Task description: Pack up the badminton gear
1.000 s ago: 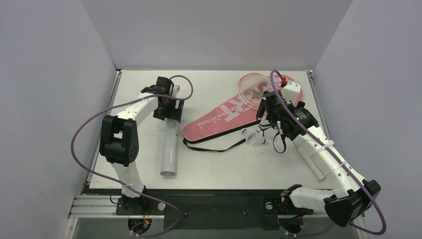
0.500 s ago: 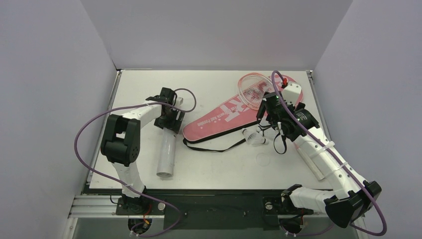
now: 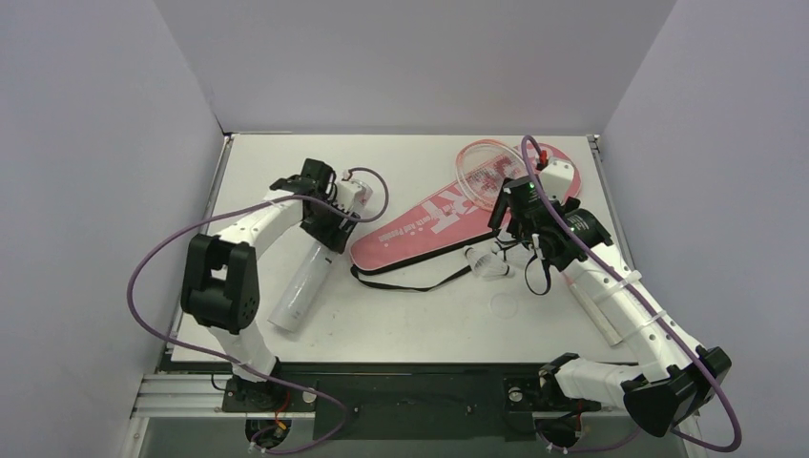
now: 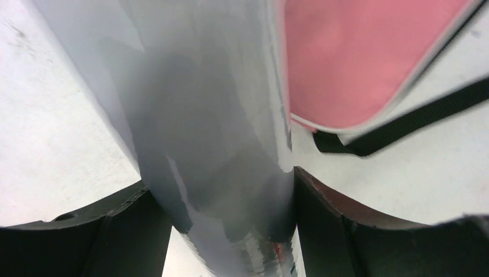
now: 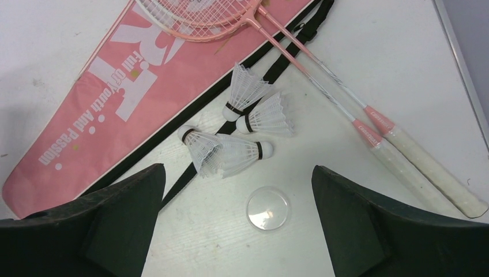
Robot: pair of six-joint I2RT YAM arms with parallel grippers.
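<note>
Item: tube (image 3: pixel 303 282), long axis running near-left from my left fingers (image 4: pixel 104 236), which clasp both its sides. My right fingers (image 5: pixel 115 225) wide, shuttlecocks (image 5: pixel 230 147) directly below, between them.

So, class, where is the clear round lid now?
In the right wrist view the clear round lid lies on the table at lower centre, just below the shuttlecocks and left of the racket handles; overhead, it's on the table's right half.

The left arm bent over the left side of the worktop (image 3: pixel 420 324), left pincer (image 3: pixel 322 235) clamped; the right arm stretched forward, right pincer (image 5: pixel 236 173) spread wide.
</note>
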